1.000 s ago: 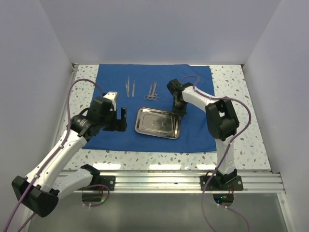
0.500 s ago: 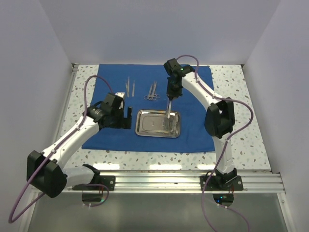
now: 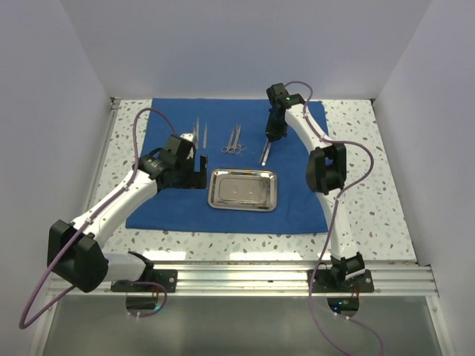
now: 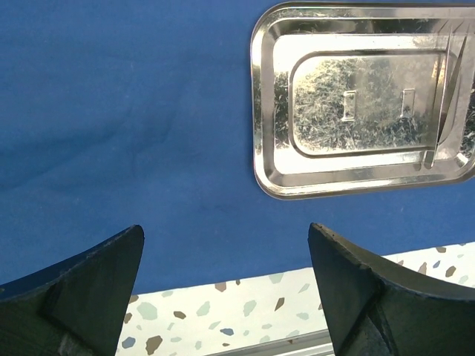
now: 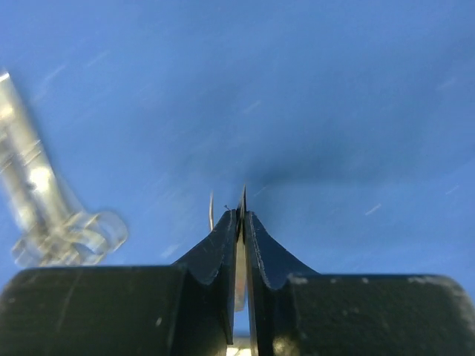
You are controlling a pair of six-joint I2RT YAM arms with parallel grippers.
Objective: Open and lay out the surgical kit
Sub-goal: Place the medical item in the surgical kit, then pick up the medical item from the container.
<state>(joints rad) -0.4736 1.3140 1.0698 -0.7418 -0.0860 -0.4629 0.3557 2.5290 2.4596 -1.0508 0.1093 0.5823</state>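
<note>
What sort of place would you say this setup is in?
Probably a robot lab test booth, not an operating room: plain white walls box in a speckled table, two arms are bolted to an aluminium rail, and a steel tray sits on a blue drape.

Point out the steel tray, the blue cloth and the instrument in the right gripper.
steel tray (image 3: pixel 243 189), top view, bare floor.
blue cloth (image 3: pixel 185 213), top view, near left part.
held instrument (image 3: pixel 264 153), top view, mid shaft.
</note>
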